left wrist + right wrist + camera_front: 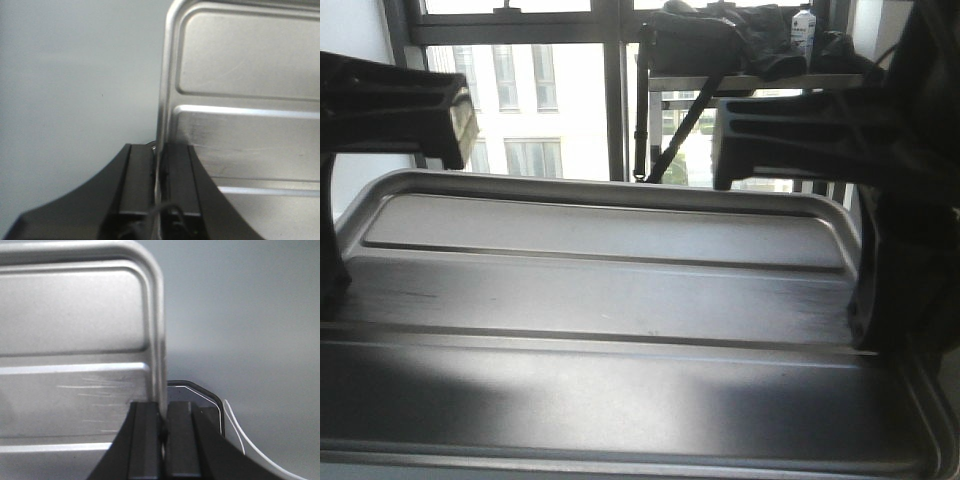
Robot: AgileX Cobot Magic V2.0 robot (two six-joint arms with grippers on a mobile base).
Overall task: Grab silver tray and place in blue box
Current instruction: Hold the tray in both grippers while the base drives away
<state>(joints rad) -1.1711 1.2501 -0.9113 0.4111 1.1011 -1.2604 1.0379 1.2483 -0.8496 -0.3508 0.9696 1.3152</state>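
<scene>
- the silver tray (620,300) fills most of the front view, lying nearly flat with its recessed panel facing up. two long straight ridges run across it from side to side.
- its far rim and both rounded far corners show against a window (570,90). its near edge runs out of the bottom of the picture.
- left pincer (159,155): clenched on the tray's left rim. one dark finger (140,180) sits on the outside of the rim and the other on the inside, with the thin metal edge pinched between them.
- right pincer (162,412): clenched on the tray's right rim in the same way. the rim passes between the two black fingers (145,440).
- in the front view the dark arm bodies stand at either side of the tray, the left one (400,110) above the left far corner and the right one (800,130) above the right far corner.
- fine scratches show on the panel close to the right pincer.
- beyond the tray, the right wrist view shows part of a dark, black-edged object, and both wrist views give a plain grey blurred surface. i cannot tell whether the tray touches it.
- a thin white cable (240,435) curves beside the right pincer.
- behind the window frame stands a pale building. a dark bag (720,40) and a small white bottle (803,30) sit on a ledge up at the right.
</scene>
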